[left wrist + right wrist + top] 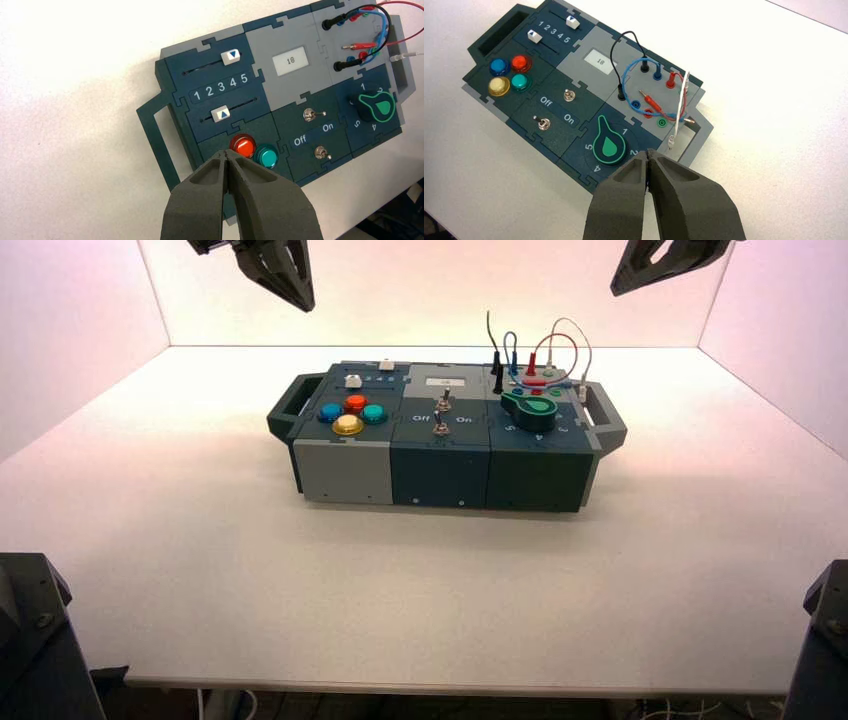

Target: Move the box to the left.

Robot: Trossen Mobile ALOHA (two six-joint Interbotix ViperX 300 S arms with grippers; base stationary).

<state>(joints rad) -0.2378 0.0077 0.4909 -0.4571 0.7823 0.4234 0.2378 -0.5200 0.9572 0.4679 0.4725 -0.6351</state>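
Box [440, 475], wide, panelled in dark teal and grey: on the table [420, 590], about midway across; likely stiff and fairly weighty, apt to slide rather than lift, its wires [624, 82] the delicate part; best taken by the left handle [283, 406] and right handle [621, 430], or pushed leftward from the right end, clear of the wires

Left gripper [308, 309]: raised towards the box's left end, fingers together, holding nothing

Right gripper [615, 291]: raised towards the right end, likewise closed and empty

Count: one box; two handles; four round buttons [519, 62]; two white sliders [572, 21]; two toggle switches [569, 95]; one green dial [609, 147]; one display [600, 61]; four wires
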